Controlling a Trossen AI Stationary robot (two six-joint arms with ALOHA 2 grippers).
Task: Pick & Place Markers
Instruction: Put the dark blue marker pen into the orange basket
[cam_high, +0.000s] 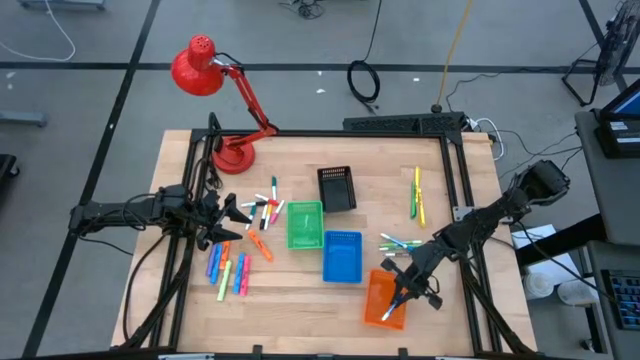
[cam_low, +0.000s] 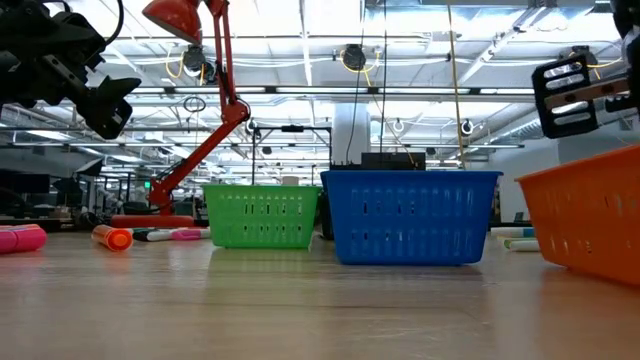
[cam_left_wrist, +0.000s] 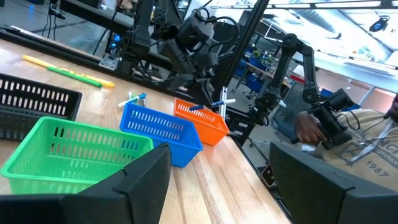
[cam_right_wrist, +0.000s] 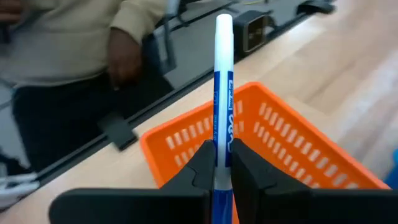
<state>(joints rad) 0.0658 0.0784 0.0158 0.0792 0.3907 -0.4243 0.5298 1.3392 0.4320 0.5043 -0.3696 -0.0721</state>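
My right gripper (cam_high: 400, 296) (cam_right_wrist: 222, 149) hovers over the orange basket (cam_high: 384, 300) (cam_right_wrist: 292, 149) at the near right, shut on a white marker with blue print (cam_right_wrist: 223, 81) (cam_left_wrist: 222, 103). My left gripper (cam_high: 238, 212) (cam_left_wrist: 221, 160) waits open at the left, level, with nothing between its fingers. Other markers lie flat on the table: a cluster (cam_high: 262, 210) left of the green basket (cam_high: 304, 225), several (cam_high: 228, 270) at the near left, a few (cam_high: 400, 243) right of the blue basket (cam_high: 342, 256), and a yellow and a green one (cam_high: 416, 195) farther back. My right gripper pinches the marker's barrel (cam_right_wrist: 222, 140) between its two fingers. The marker runs along the fingers and sticks out well past their tips, white end (cam_right_wrist: 224, 25) foremost. The fingers slant down toward the table's near edge. The marker is lifted clear, above the orange basket's opening.
A black basket (cam_high: 337, 187) stands behind the green one. A red desk lamp (cam_high: 205, 68) has its base (cam_high: 235, 155) on the far left corner. A person in a light top (cam_right_wrist: 74, 43) sits beyond the table's near edge. Bare wood lies along the near edge (cam_high: 290, 320).
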